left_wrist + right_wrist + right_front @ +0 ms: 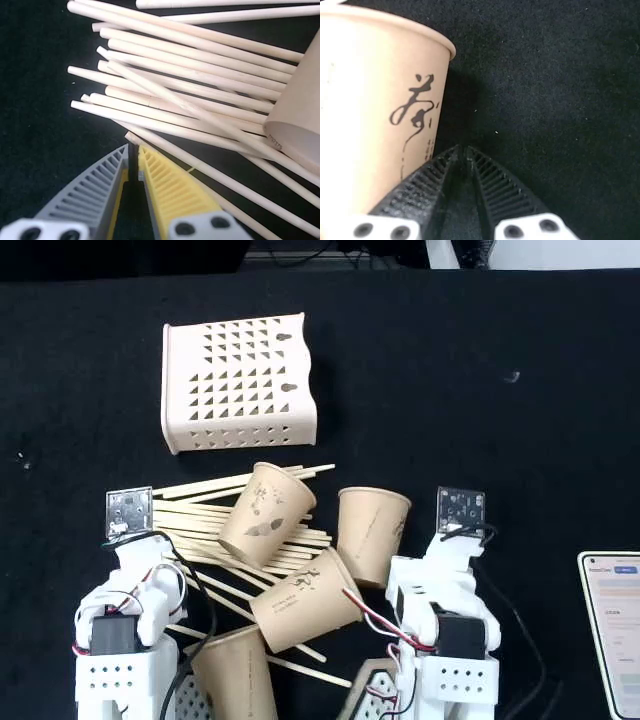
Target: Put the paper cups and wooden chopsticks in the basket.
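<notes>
Your left gripper [133,148] is closed on nothing, its tip just beside the pile of pale wooden chopsticks [190,90]. Your right gripper [463,149] is also closed and empty, next to a tan paper cup [375,100]. All four cups and the chopsticks rest on the black table [500,440], and the cream perforated basket [238,383] beyond them seems empty, so I judge that everything is left to do.

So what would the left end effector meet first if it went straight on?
The left end effector would probably hit the wooden chopsticks just past its tip; depth unclear.
</notes>
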